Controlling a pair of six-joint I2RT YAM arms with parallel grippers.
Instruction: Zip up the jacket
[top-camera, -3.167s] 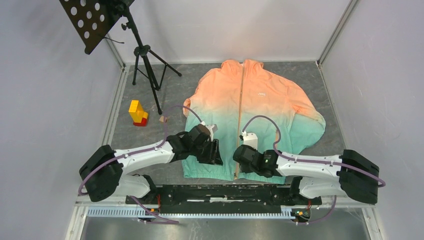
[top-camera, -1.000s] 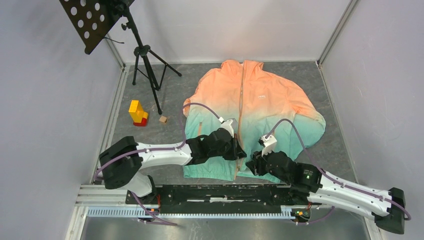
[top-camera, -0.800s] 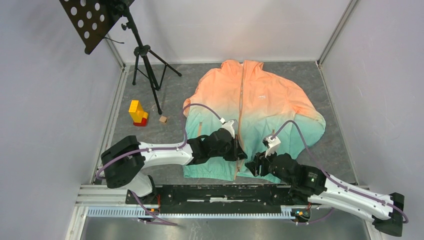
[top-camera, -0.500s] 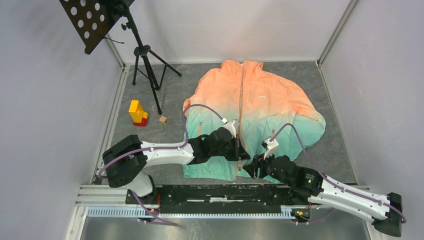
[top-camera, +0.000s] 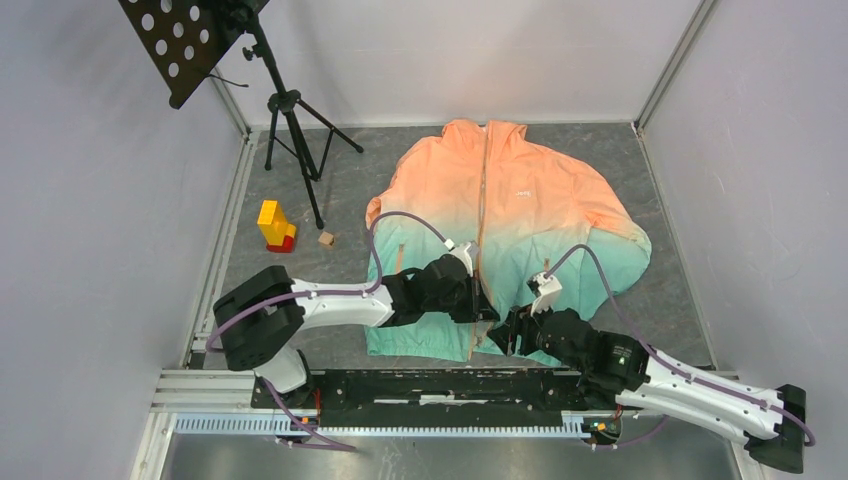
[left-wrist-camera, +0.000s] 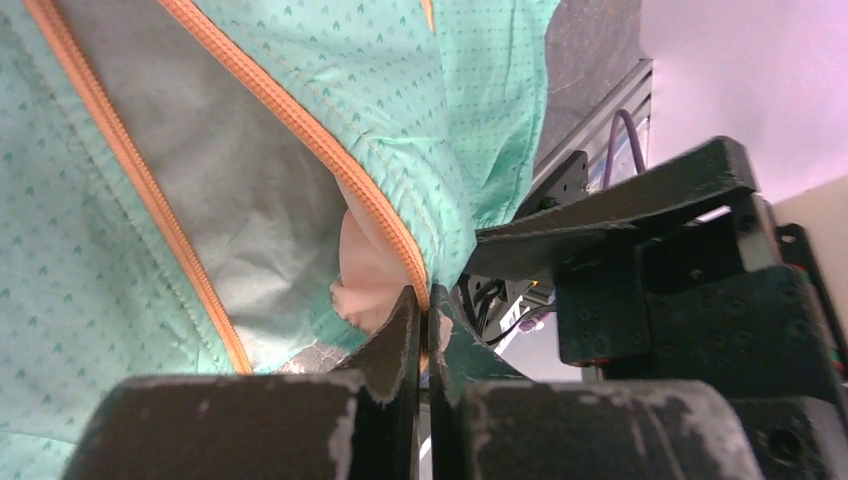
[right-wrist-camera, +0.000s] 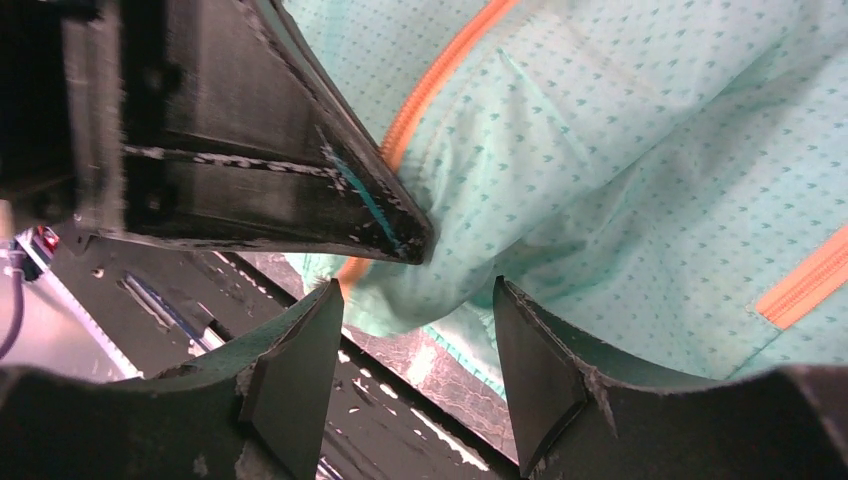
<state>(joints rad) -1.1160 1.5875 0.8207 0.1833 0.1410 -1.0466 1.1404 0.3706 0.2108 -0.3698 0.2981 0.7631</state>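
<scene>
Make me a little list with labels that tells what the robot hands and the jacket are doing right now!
jacket: spread out on the table, orange on top, green at the bottom
zipper: open at the bottom, its two edges apart
left gripper: shut, pinching the jacket's zipper edge near the hem
right gripper: open, right next to the left one at the hem
other things: yellow and red block, small wooden cube, black stand
</scene>
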